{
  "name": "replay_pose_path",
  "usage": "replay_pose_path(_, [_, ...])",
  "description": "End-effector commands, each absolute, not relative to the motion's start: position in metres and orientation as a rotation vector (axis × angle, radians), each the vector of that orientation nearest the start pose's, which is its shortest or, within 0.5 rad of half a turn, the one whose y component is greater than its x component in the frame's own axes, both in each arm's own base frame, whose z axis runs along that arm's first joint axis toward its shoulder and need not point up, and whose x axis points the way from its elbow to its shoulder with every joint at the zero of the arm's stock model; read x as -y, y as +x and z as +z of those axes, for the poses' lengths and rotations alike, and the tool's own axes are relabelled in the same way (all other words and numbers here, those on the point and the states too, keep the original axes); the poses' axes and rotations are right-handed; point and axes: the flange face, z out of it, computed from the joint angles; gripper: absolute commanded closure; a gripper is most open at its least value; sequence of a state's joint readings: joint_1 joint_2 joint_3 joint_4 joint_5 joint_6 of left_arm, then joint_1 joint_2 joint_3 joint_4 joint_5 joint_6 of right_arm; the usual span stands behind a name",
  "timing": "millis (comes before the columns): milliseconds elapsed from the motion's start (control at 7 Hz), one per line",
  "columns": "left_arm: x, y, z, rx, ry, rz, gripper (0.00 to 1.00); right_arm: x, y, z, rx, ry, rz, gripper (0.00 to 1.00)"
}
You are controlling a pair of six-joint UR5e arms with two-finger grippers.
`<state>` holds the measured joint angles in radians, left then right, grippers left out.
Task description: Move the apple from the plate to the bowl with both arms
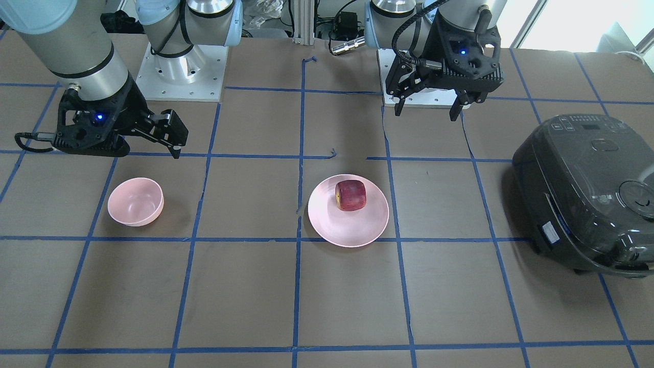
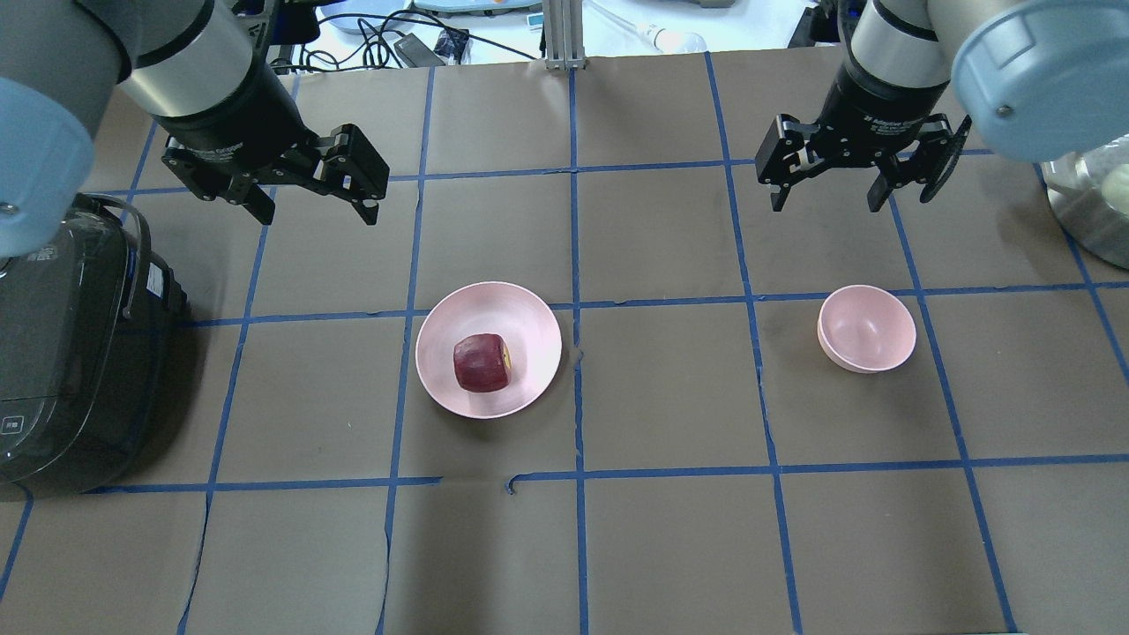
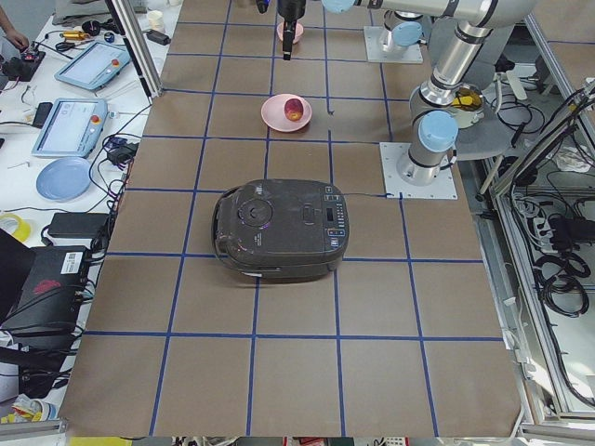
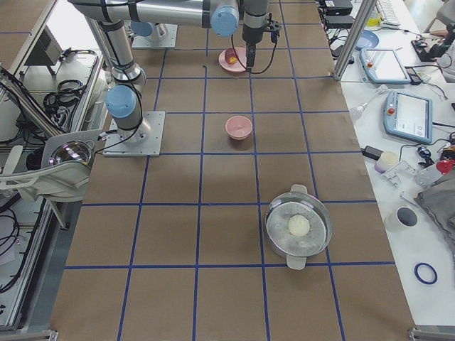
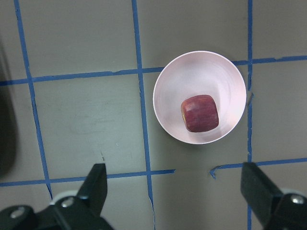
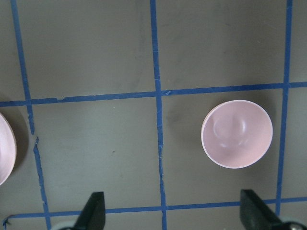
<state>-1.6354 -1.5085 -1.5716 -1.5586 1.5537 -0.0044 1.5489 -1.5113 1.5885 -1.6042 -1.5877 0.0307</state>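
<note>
Brown paper ruled with blue tape covers the tabletop [image 2: 670, 397], and near its middle the apple [image 2: 482, 362] sits on the plate [image 2: 525, 313], slightly toward the robot's side of the plate's centre. The fruit looks firm and fairly light, with smooth skin that would probably slip under a shallow pinch. Its blocky shape offers flatter flanks, so I judge the surest hold to be from above, across those flanks at the widest part. The plate is shallow, so no wall blocks the approach, though a nudge could roll the apple or slide the plate.

Above the tabletop, off to one side of the plate, hang the left arm's fingers [image 2: 360, 176], spread wide and empty, well apart from the apple. The bowl [image 2: 866, 328] stands upright and empty on the robot's right, well apart from the plate. The right arm's fingers [image 2: 776, 168] hover near it, also spread and holding nothing. A dark rice cooker [image 2: 62, 353] sits at the left end, and a steel pot [image 4: 298, 227] holding something pale and round at the right end.
</note>
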Motion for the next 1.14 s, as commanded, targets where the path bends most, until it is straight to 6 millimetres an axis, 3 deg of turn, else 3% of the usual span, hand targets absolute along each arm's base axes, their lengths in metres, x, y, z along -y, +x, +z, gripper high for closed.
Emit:
replay_pose_path(0, [0.462, -0.165, 0.519, -3.157, 0.095, -0.118, 0.0, 0.514, 0.116, 0.454, -3.176, 0.084, 0.078, 0.0])
replay_pose_path(286, [0.461, -0.164, 0.52, -3.156, 0.093, -0.091, 0.0, 0.501, 0.116, 0.479, -3.177, 0.087, 0.018, 0.0])
replay_pose_path(1000, [0.454, -0.166, 0.526, -3.158, 0.098, -0.096, 0.0, 0.491, 0.119, 0.478, -3.172, 0.106, 0.051, 0.0])
